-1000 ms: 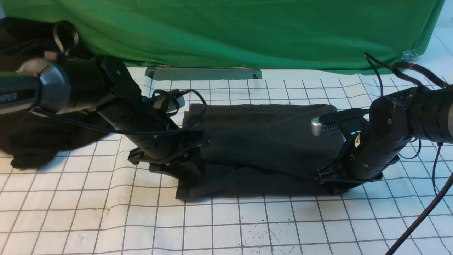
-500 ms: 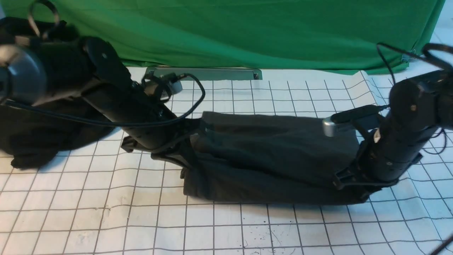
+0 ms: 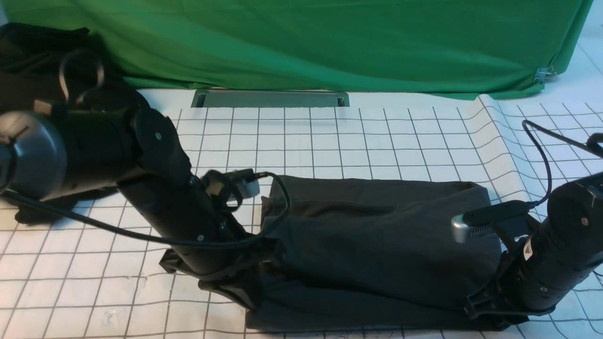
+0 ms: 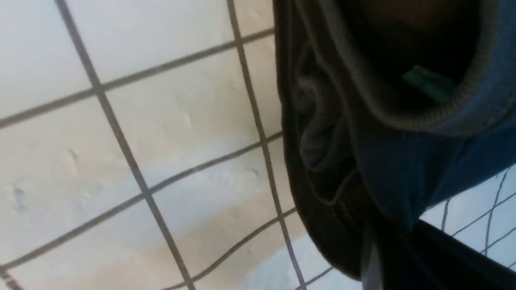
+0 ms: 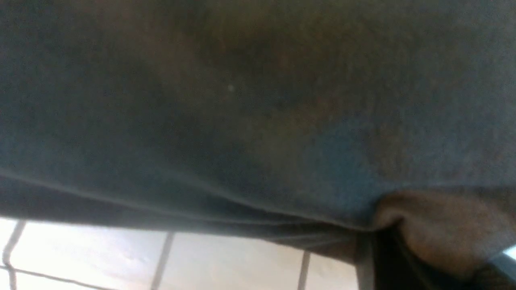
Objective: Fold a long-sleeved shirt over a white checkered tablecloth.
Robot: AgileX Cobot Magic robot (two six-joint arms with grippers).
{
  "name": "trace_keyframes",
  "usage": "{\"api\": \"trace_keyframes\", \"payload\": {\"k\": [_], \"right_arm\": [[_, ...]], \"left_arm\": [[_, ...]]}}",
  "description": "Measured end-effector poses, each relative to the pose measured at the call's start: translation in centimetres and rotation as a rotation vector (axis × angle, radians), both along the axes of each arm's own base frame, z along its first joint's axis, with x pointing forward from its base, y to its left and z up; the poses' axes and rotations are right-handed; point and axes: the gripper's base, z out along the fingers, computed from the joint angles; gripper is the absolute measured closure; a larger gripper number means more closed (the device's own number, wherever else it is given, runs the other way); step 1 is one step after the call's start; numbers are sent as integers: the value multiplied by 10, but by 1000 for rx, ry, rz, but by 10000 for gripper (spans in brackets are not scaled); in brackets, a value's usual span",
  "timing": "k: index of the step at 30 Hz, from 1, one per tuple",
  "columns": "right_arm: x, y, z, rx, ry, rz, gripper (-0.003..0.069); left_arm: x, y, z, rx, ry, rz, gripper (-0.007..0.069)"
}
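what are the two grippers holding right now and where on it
Both hold the long-sleeved shirt: left gripper at its neck end, right gripper at the opposite end.

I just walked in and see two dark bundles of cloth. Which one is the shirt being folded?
Start at the white checkered tablecloth in front of the green backdrop. The long-sleeved shirt is the charcoal slab lying between the two arms, pinched at each end. The other, a blacker shapeless heap, sits at the far left, untouched.
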Motion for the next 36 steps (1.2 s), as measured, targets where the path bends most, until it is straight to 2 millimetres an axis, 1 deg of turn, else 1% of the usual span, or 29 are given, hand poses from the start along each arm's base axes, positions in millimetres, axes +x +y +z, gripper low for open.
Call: {"api": "trace_keyframes", "payload": {"k": [3,4,6,8,9,10,11,14,18,21,23,26,27,28,29,30,32,34,36], "right_arm": [[-1,0,-1,-2,5,0,458],[-1,0,-1,-2,5,0,447],[-2,-1,-1,-7,18,0,400],[-3,-1,1,-18,48,0,377],[-3,-1,1,-19,51,0,377],[-2,-1,5,-23,62,0,377],[-1,-1,9,-30,66,4,380],[1,0,24,-31,67,13,398],[-3,-1,57,-18,21,29,419],[-12,-5,80,-8,-12,43,431],[-25,-10,97,-2,-37,55,463],[-52,-20,128,18,-101,63,564],[-54,-21,130,20,-108,65,573],[-70,-27,146,38,-167,72,624],[-81,-31,156,53,-213,72,643],[-83,-32,158,57,-224,72,645],[-117,-45,185,108,-382,72,659],[-143,-55,200,150,-506,71,662],[-164,-63,211,191,-628,69,662]], "left_arm": [[0,-1,-1,10,-8,-10,547],[0,-1,-1,10,-8,-10,543],[0,0,-1,21,-13,-16,486],[0,1,-1,34,-19,-25,417],[0,1,-1,35,-19,-26,417],[0,2,-1,40,-24,-31,372],[2,2,2,47,-32,-39,347],[6,2,15,57,-67,-64,296],[13,1,45,53,-145,-79,270],[18,-1,63,33,-210,-71,270],[20,-2,70,21,-245,-64,273],[22,-2,71,16,-262,-56,286],[22,-2,71,16,-263,-56,288],[22,-2,71,16,-263,-54,299],[22,-2,71,16,-263,-53,311],[22,-2,71,16,-263,-53,313],[23,-2,71,14,-262,-43,342],[23,-2,72,13,-264,-38,365],[23,-2,72,12,-265,-37,383]]}}
